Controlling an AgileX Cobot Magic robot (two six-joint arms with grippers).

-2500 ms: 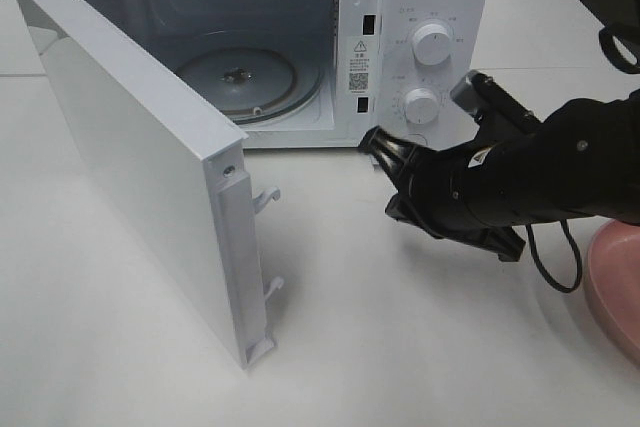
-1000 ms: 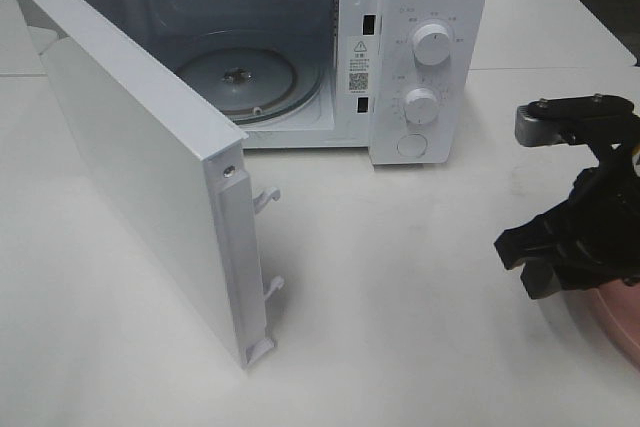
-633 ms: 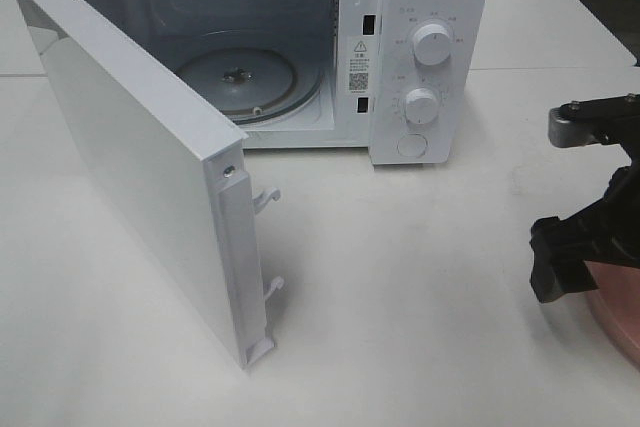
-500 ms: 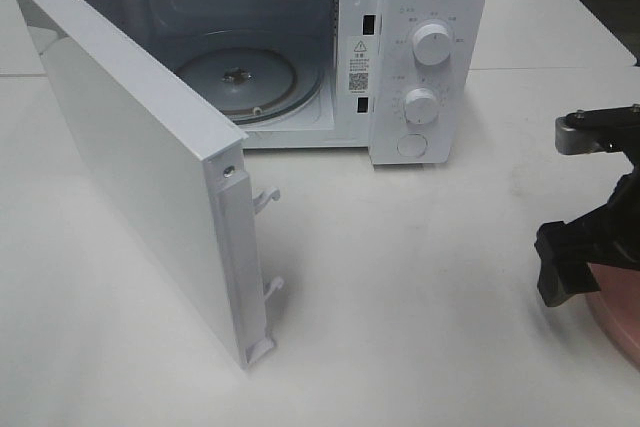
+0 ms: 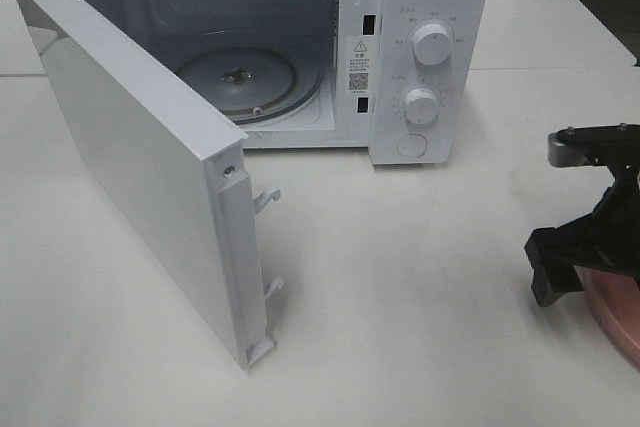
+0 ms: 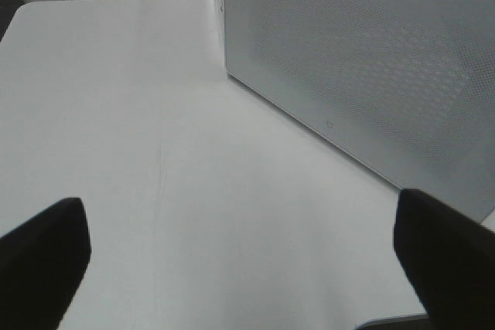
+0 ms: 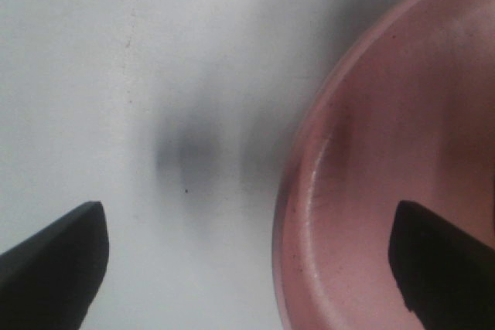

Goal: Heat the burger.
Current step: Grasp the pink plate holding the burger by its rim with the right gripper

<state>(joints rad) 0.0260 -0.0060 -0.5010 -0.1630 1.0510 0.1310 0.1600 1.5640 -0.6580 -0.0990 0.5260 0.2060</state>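
- microwave (image 5: 420,7) sits at 12 o'clock on the white desk (image 5: 420,297), body white, cavity facing the cam.
- door (image 5: 130,147) is swung wide open, free edge pointing to abt 7 o'clock; two latch hooks (image 5: 268,197) stick out of that edge.
- glass turntable (image 5: 240,77) lies flat on the cavity floor w/ nothing on it.
- control panel (image 5: 430,77) at 3 o'clock of the cavity: upper knob (image 5: 432,43), lower knob (image 5: 421,106) at its 6 o'clock, round button (image 5: 411,145) below that.
- right hand (image 7: 247,264) is at abt 4 o'clock on the desk, well apart from the microwave, partly cut by the frame edge in the high view.
- right hand is released: fingers spread wide, grasping nothing; wrist view shows one finger (image 7: 54,260) over bare desk, the other over the inside of the pink plate (image 7: 371,152), so it straddles the rim. contact w/ the plate: cannot tell.
- pink plate (image 5: 618,307) lies at the 4 o'clock edge of the high view, mostly out of frame.
- left hand (image 6: 244,260) is released too, fingers wide apart, only bare desk btwn them; a perforated white wall of the microwave stands ahead of it, near but not touching.
- burger: cannot tell where it is; the bit of plate in view is bare.
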